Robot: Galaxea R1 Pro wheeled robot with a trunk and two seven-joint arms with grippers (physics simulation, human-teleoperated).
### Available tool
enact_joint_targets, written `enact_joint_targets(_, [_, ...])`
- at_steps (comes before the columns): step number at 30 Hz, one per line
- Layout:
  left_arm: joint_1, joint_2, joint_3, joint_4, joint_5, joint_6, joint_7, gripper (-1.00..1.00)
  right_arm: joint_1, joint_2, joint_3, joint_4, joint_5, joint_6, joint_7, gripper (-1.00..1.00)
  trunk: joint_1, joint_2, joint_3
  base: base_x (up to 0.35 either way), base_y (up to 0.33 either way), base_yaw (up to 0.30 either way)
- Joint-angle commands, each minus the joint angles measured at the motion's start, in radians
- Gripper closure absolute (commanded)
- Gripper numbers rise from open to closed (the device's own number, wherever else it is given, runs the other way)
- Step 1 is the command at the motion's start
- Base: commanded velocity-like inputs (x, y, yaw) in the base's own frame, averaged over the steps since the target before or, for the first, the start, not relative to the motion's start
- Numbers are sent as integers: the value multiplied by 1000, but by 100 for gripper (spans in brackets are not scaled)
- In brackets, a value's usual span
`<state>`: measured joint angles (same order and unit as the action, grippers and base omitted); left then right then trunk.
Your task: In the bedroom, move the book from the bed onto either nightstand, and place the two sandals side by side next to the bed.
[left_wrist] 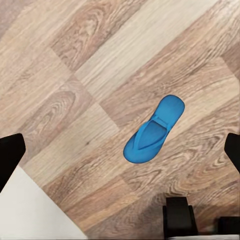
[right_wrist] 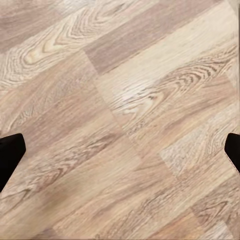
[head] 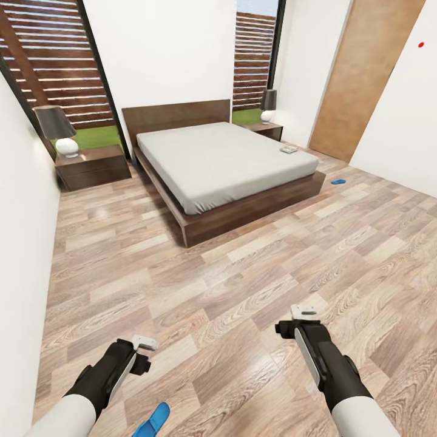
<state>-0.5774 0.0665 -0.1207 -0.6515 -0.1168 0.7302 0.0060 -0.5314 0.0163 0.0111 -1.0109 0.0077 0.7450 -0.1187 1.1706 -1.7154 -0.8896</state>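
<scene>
The bed [head: 224, 161], a grey mattress on a dark wood frame, stands across the bedroom. A small flat book [head: 289, 149] lies near the mattress's right edge. A dark nightstand [head: 91, 165] flanks the bed on the left and another nightstand [head: 265, 129] on the right. One blue sandal [head: 338, 181] lies on the floor to the right of the bed. The other sandal [head: 153, 422] [left_wrist: 152, 131] lies close in, just below my left gripper [head: 144, 346] [left_wrist: 121, 152], which is open above the floor. My right gripper [head: 303, 315] [right_wrist: 121, 151] is open over bare planks.
Each nightstand carries a lamp [head: 60, 130] with a dark shade. A white wall [head: 18, 243] runs close along my left. A wooden door [head: 364, 73] stands at the right, past the bed. Wood-plank floor [head: 243, 285] stretches between me and the bed.
</scene>
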Motion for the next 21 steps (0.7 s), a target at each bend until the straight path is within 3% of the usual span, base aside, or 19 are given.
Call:
enact_joint_targets(1, [-1, 1, -5, -3, -2, 19, 0, -100, 1, 0, 1, -32, 0, 17, -4, -100, 4, -8, -4, 0, 0, 0])
enact_joint_targets(7, [-2, -2, -6, 0, 0, 49, -9, -100, 14, 1, -1, -131, -2, 54, -4, -100, 27, -50, -23, 0, 0, 0])
enact_joint_targets(15, [-2, 1, -12, -3, -7, 59, -33, -100, 20, 1, -2, -159, -3, 63, -4, -100, 27, -50, -23, 0, 0, 0])
enact_joint_targets(18, [-2, 2, -43, -2, -9, 51, -33, -100, 20, 1, -2, -161, -3, 63, -4, -100, 38, -71, -32, 0, 0, 0])
enact_joint_targets(19, [-1, 5, -155, 6, -8, 38, -35, -100, 21, 1, -2, -162, -3, 64, -4, -100, 42, -78, -35, 0, 0, 0])
enact_joint_targets(21, [-1, 5, -186, 9, -8, 33, -35, -100, 20, 1, -2, -163, -3, 65, -4, -100, 50, -92, -42, 0, 0, 0])
